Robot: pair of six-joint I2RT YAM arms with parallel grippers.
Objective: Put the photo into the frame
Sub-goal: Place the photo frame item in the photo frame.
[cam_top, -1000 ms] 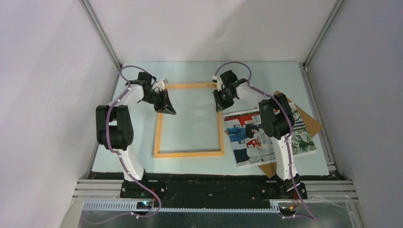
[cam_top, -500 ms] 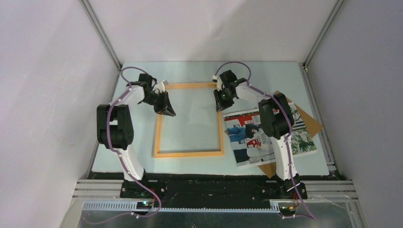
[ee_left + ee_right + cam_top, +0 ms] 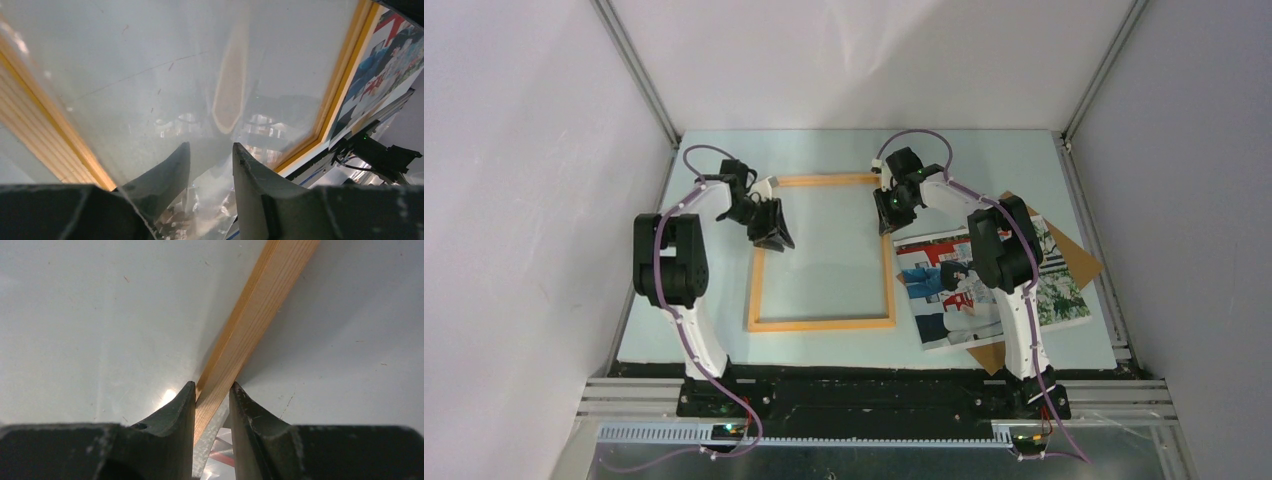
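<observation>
The light-orange wooden frame (image 3: 824, 324) lies flat mid-table with a clear pane (image 3: 175, 65) in it. My left gripper (image 3: 771, 230) is over the frame's left rail, jaws open (image 3: 210, 145). The pane's edge passes between its fingers, and one finger (image 3: 165, 175) shows through the pane. My right gripper (image 3: 886, 215) is on the right rail near the far corner, shut on the wood (image 3: 212, 385), with the rail (image 3: 265, 300) running out between the fingertips. The photo (image 3: 939, 285) lies face up to the right of the frame, partly under the right arm, and shows in the left wrist view (image 3: 395, 55).
A brown backing board (image 3: 1079, 255) lies under the photo and sticks out at its far right and near corners. The pale table mat (image 3: 984, 160) ends at metal rails (image 3: 1114, 300) on the right and at the black base bar (image 3: 874, 385) in front.
The left gripper's jaws have opened from shut, and the hand has shifted slightly along the left rail. The right gripper stays on the right rail, closing slightly.
</observation>
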